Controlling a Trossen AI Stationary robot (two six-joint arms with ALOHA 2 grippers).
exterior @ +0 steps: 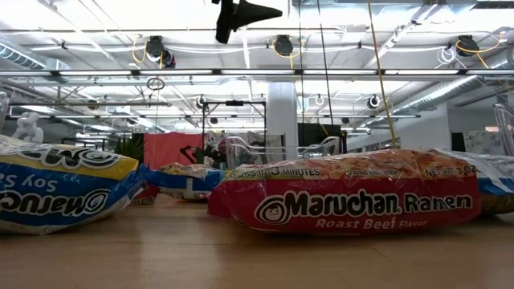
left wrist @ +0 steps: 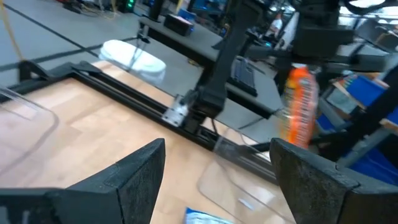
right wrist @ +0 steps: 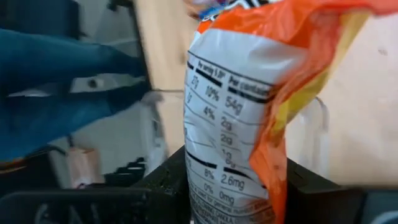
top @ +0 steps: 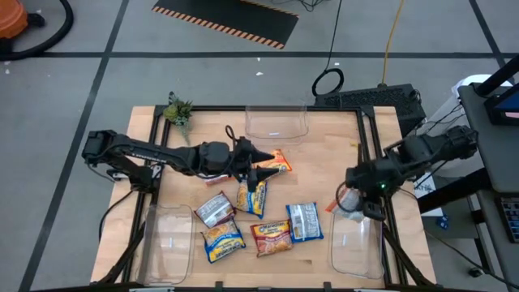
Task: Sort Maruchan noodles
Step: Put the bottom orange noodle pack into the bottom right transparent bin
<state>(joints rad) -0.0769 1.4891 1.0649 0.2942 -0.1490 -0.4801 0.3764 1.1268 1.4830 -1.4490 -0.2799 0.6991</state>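
While we read the scene from largest thing to smallest, these lines hold:

Bench: we see the wooden bench carrying three clear bins and loose ramen packets in its middle.

Bins: the right bin sits at the near right corner, the left bin at the near left, the far bin at the far edge.

Left arm: our left gripper hovers over the middle of the bench with its fingers spread and nothing between them, above the loose packets.

Right arm: our right gripper is pinching an orange packet, held up on edge above the far end of the right bin.

Loose noodles: the roast beef packet lies flat at the near middle, a blue-and-yellow packet just beside it, a blue packet on its other side.

Risk: we judge the pinch sits high on a limp wrapper, so the orange packet could flop and land on the bin's rim or outside it.

Second risk: we think a low left descent could shove neighbouring packets together.
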